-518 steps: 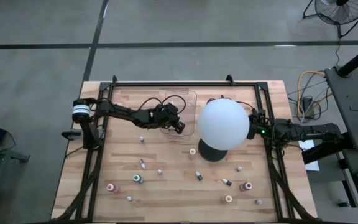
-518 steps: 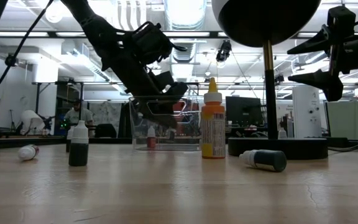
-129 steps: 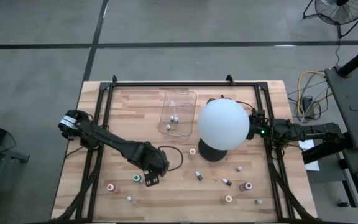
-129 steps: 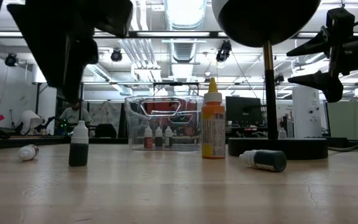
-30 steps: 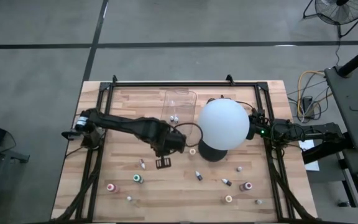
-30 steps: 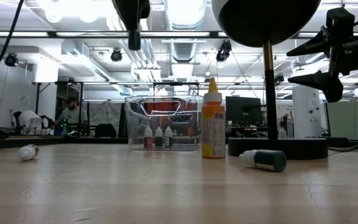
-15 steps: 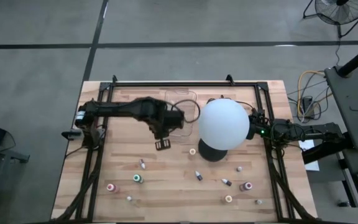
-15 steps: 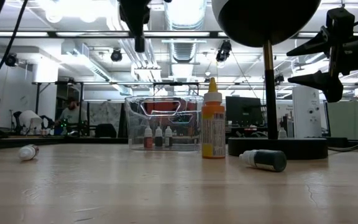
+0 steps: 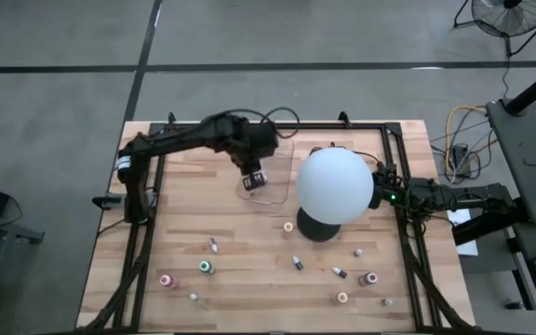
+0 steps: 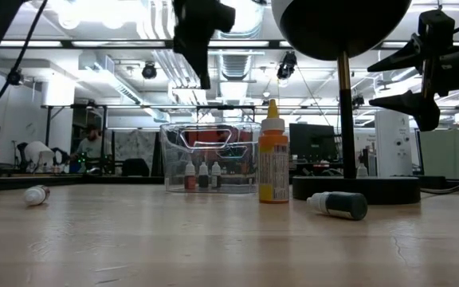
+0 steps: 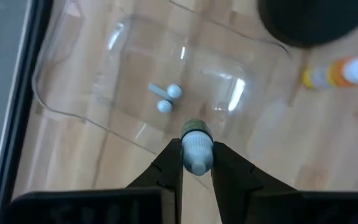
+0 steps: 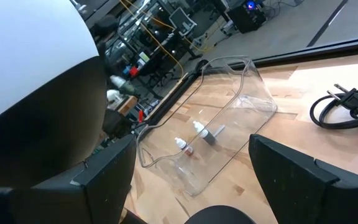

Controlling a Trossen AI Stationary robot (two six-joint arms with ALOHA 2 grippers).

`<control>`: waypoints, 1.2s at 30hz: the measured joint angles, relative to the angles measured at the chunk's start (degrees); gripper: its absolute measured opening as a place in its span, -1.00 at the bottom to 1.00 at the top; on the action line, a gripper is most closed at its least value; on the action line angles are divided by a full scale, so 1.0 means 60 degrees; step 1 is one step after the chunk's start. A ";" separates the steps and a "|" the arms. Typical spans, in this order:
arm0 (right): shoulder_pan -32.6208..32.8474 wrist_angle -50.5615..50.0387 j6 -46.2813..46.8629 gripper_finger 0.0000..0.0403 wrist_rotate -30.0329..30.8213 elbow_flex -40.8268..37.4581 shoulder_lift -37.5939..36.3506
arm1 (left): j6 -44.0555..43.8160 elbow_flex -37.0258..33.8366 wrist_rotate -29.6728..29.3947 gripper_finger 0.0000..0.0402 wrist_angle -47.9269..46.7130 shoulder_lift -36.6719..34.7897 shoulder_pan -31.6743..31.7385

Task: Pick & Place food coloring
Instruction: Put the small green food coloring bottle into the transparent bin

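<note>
My left gripper (image 9: 254, 178) hangs over the near end of the clear tray (image 9: 278, 156), shut on a small green bottle with a white cap (image 11: 197, 144). Seen from the low view, the gripper (image 10: 204, 76) is high above the tray (image 10: 211, 137). A few food coloring bottles (image 11: 165, 103) stand inside the tray (image 11: 129, 74). Several more bottles lie scattered on the near half of the table, among them a green one (image 9: 207, 267) and a yellow one (image 10: 273, 163). My right gripper (image 12: 191, 180) waits open at the right edge, behind the white globe (image 9: 334, 185). My left gripper pinches the bottle's white cap end (image 11: 197, 159) between its two fingers. The fingers come from above, pointing steeply down. The green body shows beyond the fingertips. The bottle is lifted clear, above the tray's near wall.
The big white globe on its black base (image 9: 316, 227) stands right of the tray and hides part of the table. A dark bottle (image 10: 337, 205) lies near the base, and another bottle (image 10: 36, 194) lies at the near left. A black frame (image 9: 249, 126) borders the table.
My left gripper has lifted the bottle much higher and moved it slightly toward the far edge, ending over the tray's near end. It has stayed shut on the bottle and has turned a good deal about its own axis.
</note>
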 joint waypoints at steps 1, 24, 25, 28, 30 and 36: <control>0.0000 0.0001 0.0001 0.50 0.0002 0.0004 0.0000 | 0.0026 0.0000 0.0000 -0.81 0.0084 0.0104 0.0123; 0.0000 0.0002 -0.0001 0.50 0.0000 0.0004 0.0007 | 0.0158 0.0000 0.0000 -0.81 0.1392 0.2522 0.1185; 0.0000 0.0003 0.0002 0.50 0.0004 0.0001 0.0007 | 0.0152 0.0000 0.0000 -0.81 0.1401 0.2596 0.1188; -0.0002 0.0003 0.0003 0.50 0.0002 0.0000 0.0002 | 0.0147 -0.0110 -0.0058 -0.81 0.1552 0.2736 0.1209; 0.0000 0.0001 0.0003 0.50 -0.0008 0.0002 0.0000 | 0.0145 -0.0320 -0.0110 -0.81 0.1775 0.2749 0.1234; 0.0000 0.0003 0.0001 0.50 0.0000 0.0000 0.0004 | 0.0170 -0.1097 -0.0140 -0.81 0.2461 0.2745 0.1277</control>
